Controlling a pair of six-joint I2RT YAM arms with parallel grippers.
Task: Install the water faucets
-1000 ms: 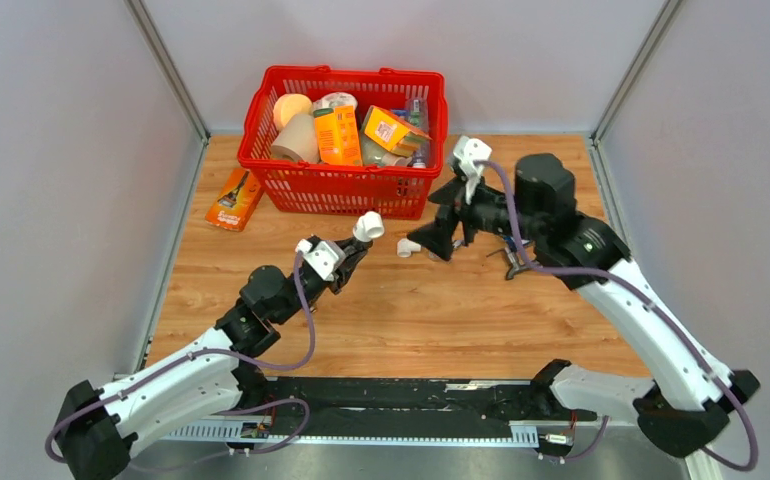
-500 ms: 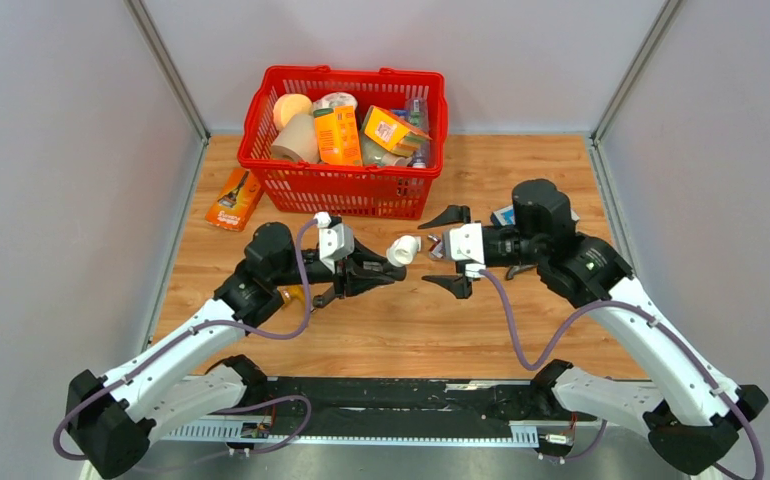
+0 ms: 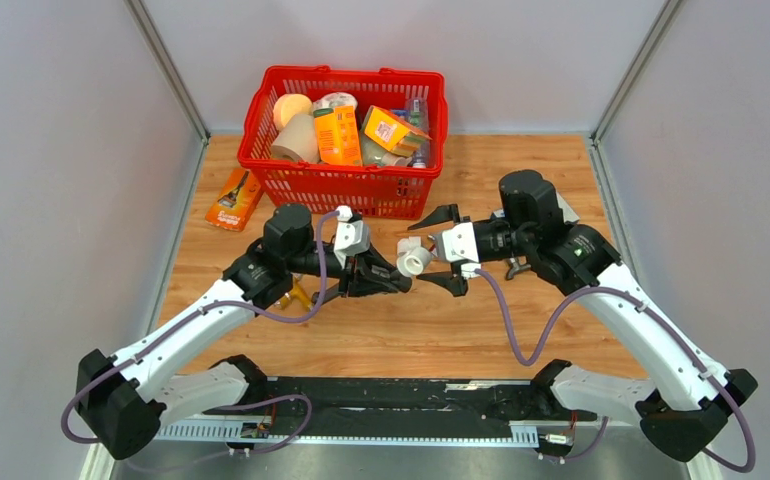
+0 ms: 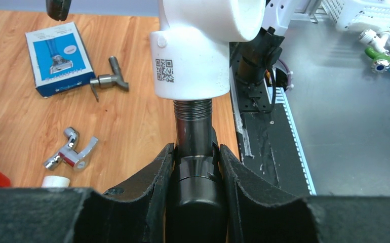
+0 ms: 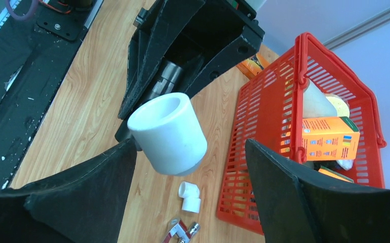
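At the centre of the overhead view, the left gripper (image 3: pixel 397 282) clamped the dark grey faucet (image 4: pixel 193 129), a white fitting (image 5: pixel 167 132) on its threaded tip; the right gripper (image 5: pixel 188 146) gaped wide, that fitting between its jaws.

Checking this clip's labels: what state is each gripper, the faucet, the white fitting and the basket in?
left gripper: shut on faucet.
right gripper: open, jaws either side of white fitting.
faucet: held in the air, threaded end in white fitting.
white fitting: on the faucet's thread, some thread showing.
red basket: upright, filled.
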